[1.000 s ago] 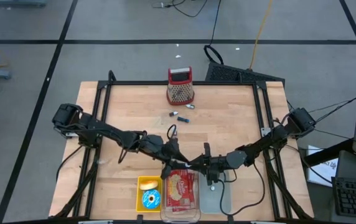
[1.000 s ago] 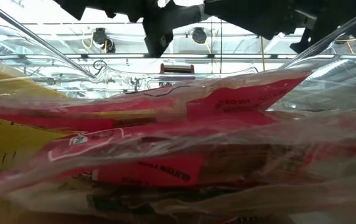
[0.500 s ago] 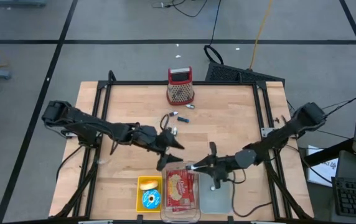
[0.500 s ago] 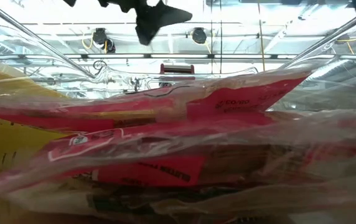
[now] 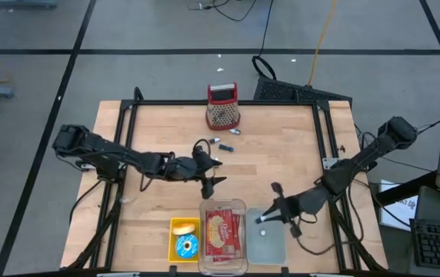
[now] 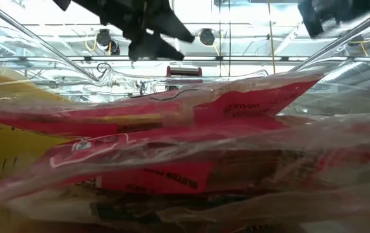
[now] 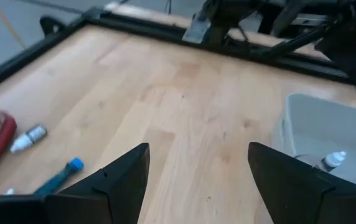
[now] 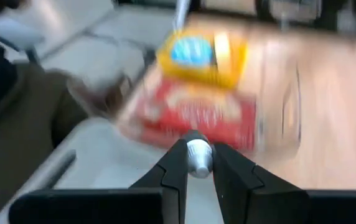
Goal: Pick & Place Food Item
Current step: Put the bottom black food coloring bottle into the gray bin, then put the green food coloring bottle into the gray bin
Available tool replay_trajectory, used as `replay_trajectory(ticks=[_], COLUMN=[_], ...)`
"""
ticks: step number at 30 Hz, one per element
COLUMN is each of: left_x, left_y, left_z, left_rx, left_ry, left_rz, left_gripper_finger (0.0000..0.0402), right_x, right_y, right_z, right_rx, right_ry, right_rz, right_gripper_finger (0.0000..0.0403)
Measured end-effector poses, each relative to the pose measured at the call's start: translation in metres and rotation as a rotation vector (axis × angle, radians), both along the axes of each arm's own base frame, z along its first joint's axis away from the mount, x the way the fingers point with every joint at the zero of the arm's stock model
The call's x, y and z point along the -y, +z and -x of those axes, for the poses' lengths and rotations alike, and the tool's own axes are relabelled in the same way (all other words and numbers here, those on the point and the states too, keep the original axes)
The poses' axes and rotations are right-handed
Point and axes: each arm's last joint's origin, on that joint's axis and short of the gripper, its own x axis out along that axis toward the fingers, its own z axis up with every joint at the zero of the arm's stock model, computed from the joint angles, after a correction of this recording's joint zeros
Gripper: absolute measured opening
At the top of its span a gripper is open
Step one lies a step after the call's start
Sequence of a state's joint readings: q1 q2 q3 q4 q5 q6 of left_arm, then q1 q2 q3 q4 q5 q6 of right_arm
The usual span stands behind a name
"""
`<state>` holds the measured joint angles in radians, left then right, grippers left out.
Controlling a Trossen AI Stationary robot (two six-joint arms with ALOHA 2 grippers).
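Red food packet (image 5: 222,233) lies in the clear tub (image 5: 241,206) at bottom centre of the high view, long axis running top to bottom of frame, between the yellow bin (image 5: 184,238) on its left and the grey bin (image 5: 266,248) on its right.

Right hand (image 5: 262,219) hovers just right of the tub, over the grey bin, pinched closed on a small white-capped item (image 8: 198,152). It looks the nearer.

Left hand (image 5: 211,183) sits just above the tub's top edge over bare counter (image 5: 281,146), fingers spread open, holding nothing.
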<state>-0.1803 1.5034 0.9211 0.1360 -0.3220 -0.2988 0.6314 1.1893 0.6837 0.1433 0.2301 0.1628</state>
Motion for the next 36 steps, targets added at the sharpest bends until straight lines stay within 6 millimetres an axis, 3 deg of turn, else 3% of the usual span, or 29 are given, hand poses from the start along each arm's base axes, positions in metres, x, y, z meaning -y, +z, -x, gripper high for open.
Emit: replay_trajectory(ticks=[9,27,36], left_x=[0.000,0.002,0.002], left_y=[-0.019,-0.024,-0.024], left_z=[-0.008,-0.010,-0.010], left_rx=[-0.057,-0.059,-0.057], left_ry=[0.010,0.019,0.027], left_rz=[0.015,0.043,0.060], left_gripper_finger=[0.0278,0.0283,0.0283], right_x=[0.002,0.000,-0.002], right_y=[-0.027,-0.022,-0.018], right_z=[0.004,0.001,-0.001], right_rx=[-0.266,-0.227,-0.179], right_ry=[-0.068,-0.053,-0.038], right_rz=[-0.027,-0.065,-0.074], right_gripper_finger=[0.0045,0.0097,0.0095])
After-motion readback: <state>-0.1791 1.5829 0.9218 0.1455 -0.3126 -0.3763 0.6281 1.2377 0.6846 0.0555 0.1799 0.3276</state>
